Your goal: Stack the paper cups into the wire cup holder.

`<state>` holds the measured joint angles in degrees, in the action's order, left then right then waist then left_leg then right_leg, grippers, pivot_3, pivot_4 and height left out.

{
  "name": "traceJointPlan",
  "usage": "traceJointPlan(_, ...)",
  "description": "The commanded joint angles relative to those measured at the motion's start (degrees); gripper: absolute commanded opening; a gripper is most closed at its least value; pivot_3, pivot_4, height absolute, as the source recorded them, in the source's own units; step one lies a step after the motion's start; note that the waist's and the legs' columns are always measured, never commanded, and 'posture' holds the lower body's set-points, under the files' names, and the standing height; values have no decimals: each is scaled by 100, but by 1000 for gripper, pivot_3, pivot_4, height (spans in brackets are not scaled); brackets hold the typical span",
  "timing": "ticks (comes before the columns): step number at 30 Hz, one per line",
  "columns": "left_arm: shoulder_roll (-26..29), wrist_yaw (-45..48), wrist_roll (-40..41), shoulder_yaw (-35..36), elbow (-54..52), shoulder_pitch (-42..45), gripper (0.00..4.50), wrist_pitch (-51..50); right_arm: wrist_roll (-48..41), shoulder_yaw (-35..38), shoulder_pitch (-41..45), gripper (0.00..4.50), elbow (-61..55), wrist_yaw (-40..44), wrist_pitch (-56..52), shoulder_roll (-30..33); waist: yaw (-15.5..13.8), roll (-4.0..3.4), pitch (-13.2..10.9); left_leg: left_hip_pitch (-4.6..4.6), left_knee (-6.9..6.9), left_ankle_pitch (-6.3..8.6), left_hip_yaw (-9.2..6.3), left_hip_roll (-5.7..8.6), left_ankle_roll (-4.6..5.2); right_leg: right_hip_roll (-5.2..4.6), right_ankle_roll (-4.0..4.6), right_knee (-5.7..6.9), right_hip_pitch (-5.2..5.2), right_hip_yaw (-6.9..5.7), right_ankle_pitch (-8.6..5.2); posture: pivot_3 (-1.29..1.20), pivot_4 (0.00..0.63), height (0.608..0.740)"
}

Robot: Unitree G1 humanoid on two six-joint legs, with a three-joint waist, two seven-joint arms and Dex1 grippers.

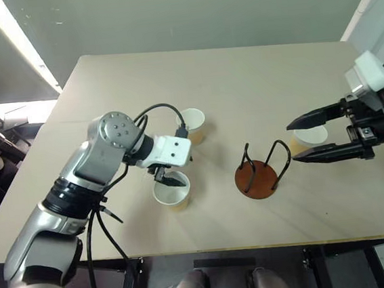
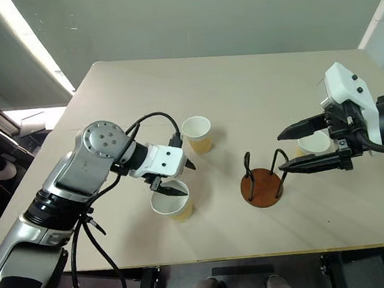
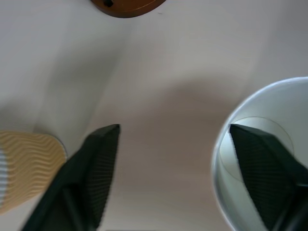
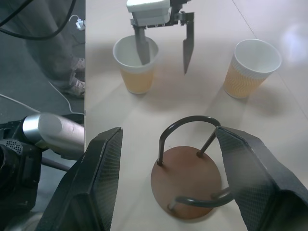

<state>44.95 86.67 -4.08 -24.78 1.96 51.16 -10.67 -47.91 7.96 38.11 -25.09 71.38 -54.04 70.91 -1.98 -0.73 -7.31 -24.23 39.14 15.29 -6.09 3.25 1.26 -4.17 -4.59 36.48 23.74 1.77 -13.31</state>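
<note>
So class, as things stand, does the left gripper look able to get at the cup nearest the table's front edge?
Probably yes: the left gripper straddles that cup's rim, one finger inside, nothing between.

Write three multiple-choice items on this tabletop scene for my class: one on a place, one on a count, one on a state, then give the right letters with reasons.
1. Where is one finger of the left gripper?
A. inside the near cup
B. around the wire cup holder
C. on the far cup

2. How many paper cups stand on the table?
A. one
B. three
C. five

3. What does the wire cup holder contain?
A. two cups
B. one cup
C. nothing

Answers:
1 A: one finger dips inside the rim, the other stays outside.
2 B: near, far, and a third cup behind the right gripper.
3 C: its brown base lies bare between the loops.
</note>
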Motion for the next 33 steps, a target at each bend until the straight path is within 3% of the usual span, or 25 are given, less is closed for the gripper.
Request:
traceJointPlan(1,-14,102,53,62,-97,110,2143,73,-175,210,16,3190,-130,-73,-28,18,0,0,0,0,0,0,0,0,0,0,0,0,0,0,0,0,150,740)
traceJointPlan(7,-92,437,413,196,-135,325,44,-263,-280,315,-88,3190,-177,-108,-41,84,-13,0,0,0,1,0,0,0,0,0,0,0,0,0,0,0,150,740)
traceJointPlan(18,-212,582,976,238,388,1214,15,-588,-71,443,-200,3190,68,-89,234,199,-20,0,0,-2,4,0,1,0,0,-2,-1,5,0,0,0,0,150,740)
traceJointPlan(33,-1252,583,2059,15,2931,3533,15,-472,-3,1263,-839,3190,386,41,91,797,-104,2,-1,-23,1,9,7,1,12,-7,-7,-19,5,-5,3,0,150,740)
